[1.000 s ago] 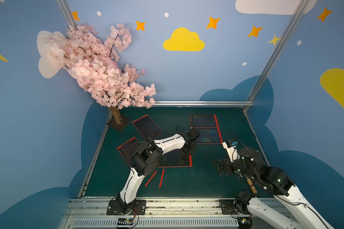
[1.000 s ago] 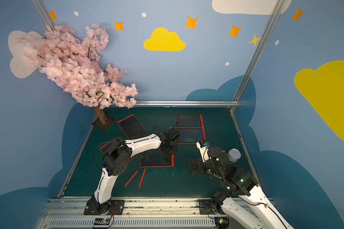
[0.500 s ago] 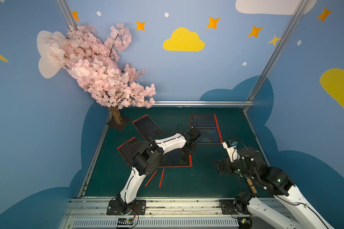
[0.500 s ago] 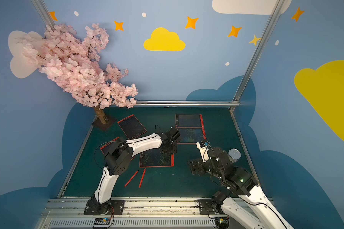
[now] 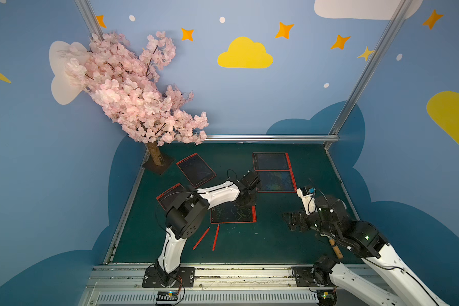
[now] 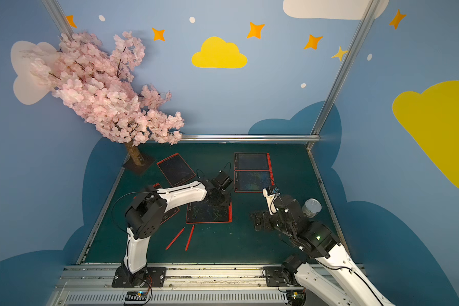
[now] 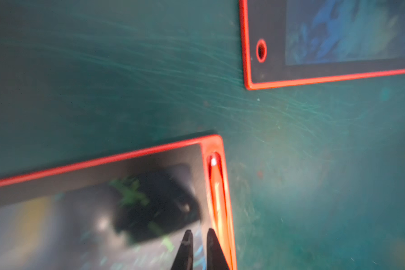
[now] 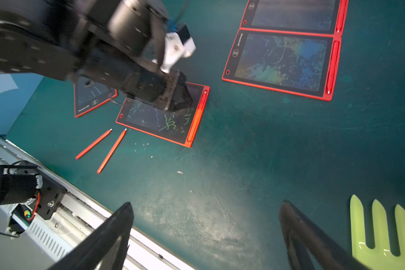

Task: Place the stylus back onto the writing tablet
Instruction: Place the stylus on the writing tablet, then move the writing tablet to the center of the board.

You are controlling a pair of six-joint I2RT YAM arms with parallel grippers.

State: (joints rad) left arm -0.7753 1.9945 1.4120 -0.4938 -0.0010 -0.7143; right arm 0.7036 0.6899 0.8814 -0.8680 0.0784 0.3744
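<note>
The writing tablet (image 5: 231, 214) (image 6: 208, 213), red-framed with green scribbles, lies at the mat's middle. A red stylus (image 7: 216, 198) (image 8: 198, 112) lies in the slot along its right edge (image 5: 254, 213). My left gripper (image 7: 198, 232) hangs low over that edge, its jaws a narrow gap apart with nothing between them. The stylus lies just beside one fingertip (image 7: 212, 236). In the right wrist view the left gripper (image 8: 180, 102) covers the tablet's far corner. My right gripper (image 8: 206, 203) (image 5: 289, 220) stands wide open over bare mat to the right, empty.
Two loose red styluses (image 5: 201, 238) (image 5: 215, 237) lie in front of the tablet. Other tablets lie at the back left (image 5: 195, 169), left (image 5: 170, 196) and back right (image 5: 271, 161) (image 5: 274, 181). A blossom tree (image 5: 154, 156) stands at the back left corner. A pale green fork-shaped piece (image 8: 381, 233) lies by the right gripper.
The left gripper's jaws have parted a little over the tablet's right edge. The left arm has shifted to the left; the right arm has stayed almost where it was.
</note>
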